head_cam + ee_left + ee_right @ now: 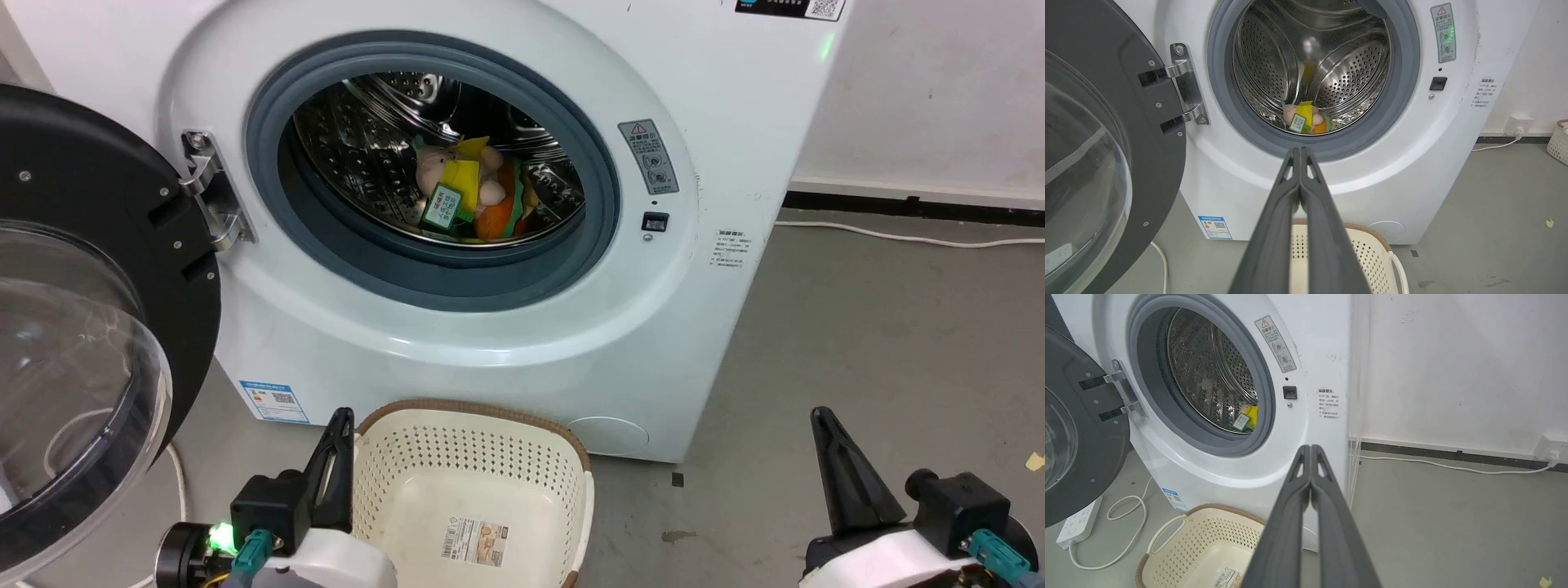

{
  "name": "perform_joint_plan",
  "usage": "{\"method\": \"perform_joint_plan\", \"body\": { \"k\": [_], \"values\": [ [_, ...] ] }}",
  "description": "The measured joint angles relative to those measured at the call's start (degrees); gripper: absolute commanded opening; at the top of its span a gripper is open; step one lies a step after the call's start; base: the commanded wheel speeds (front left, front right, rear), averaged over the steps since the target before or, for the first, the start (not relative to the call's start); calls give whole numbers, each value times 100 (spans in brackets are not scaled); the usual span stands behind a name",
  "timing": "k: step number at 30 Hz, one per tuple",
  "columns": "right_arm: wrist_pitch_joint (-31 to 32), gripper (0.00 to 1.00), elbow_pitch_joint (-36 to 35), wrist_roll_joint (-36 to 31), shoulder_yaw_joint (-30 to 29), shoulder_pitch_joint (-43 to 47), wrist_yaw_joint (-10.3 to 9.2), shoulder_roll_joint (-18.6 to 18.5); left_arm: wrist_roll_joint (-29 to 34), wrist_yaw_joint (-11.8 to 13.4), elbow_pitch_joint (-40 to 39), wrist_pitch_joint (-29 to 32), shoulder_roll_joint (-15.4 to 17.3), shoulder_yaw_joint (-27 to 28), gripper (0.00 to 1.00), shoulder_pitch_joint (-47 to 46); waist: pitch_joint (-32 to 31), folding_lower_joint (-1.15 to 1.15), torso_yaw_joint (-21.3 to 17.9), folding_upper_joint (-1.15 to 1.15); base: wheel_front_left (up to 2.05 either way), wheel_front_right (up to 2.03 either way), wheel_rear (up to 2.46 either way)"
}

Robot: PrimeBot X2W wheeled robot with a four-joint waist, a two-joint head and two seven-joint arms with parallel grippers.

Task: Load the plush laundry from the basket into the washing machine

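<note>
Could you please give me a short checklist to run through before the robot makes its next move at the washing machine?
1. Plush laundry inside the drum of the washing machine: ok.
2. Basket empty but for its paper label: ok.
3. Left gripper shut, holding nothing: ok.
4. Right gripper shut, holding nothing: ok.
5. Door closed: not ok, it stands wide open.
6. Plush laundry lying clear of the grey ring: ok.
</note>
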Motion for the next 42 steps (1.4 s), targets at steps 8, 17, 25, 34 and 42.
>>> {"method": "perform_joint_plan", "body": {
  "k": [8, 17, 25, 34, 42],
  "values": [
    [100, 0, 4, -96, -13, -8, 0, 0, 60, -43, -16, 85, -31, 81, 0, -1, -9, 0, -23, 0, 0, 0, 0],
    [212, 0, 11, -215, -26, -31, 0, 0, 163, -93, -54, 207, -111, 218, 0, -1, -22, -1, -54, 0, 0, 0, 0],
    [310, 0, 15, -310, -36, -114, 0, 0, 241, -120, -76, 309, -153, 294, 0, -2, -31, -1, -77, 0, 0, 0, 0],
    [415, 0, 20, -412, -47, -125, 0, 0, 310, -170, -99, 410, -189, 409, 0, -3, -42, -1, -103, 0, 0, 0, 0],
    [508, 0, 23, -515, -56, -145, 0, 0, 361, -191, -123, 504, -220, 486, 0, -4, -51, -1, -126, 0, 0, 0, 0]
  ]
}}
